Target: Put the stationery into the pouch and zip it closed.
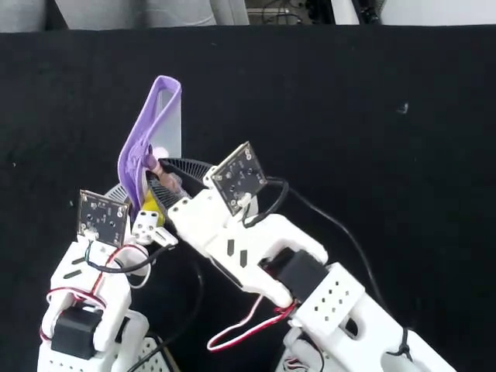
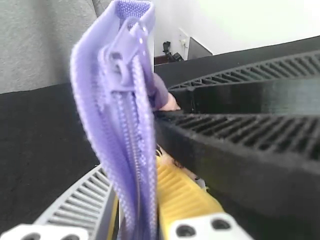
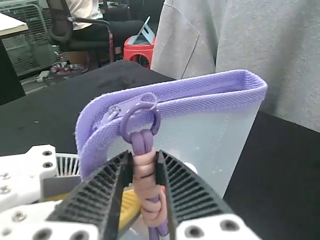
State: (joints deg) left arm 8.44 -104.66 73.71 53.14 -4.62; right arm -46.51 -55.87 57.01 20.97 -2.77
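Observation:
The purple pouch (image 1: 149,128) is held upright above the black table, its clear side panel (image 3: 210,135) facing away from the arms. My left gripper (image 1: 143,208) is shut on the pouch's lower zipper edge (image 2: 127,150), between a grey finger (image 2: 75,200) and a yellow finger (image 2: 180,192). My right gripper (image 3: 145,172) is shut on the pinkish pull cord (image 3: 146,170), which hangs from the zipper ring (image 3: 141,117). In the high view the right gripper (image 1: 165,183) sits just beside the left one. The zipper slider (image 2: 116,60) is about midway along the zipper.
Black cloth covers the table (image 1: 349,116), with open room to the right and beyond the pouch. A person's grey garment (image 3: 240,40) hangs past the far edge. The right arm's cables (image 1: 248,325) loop near the front.

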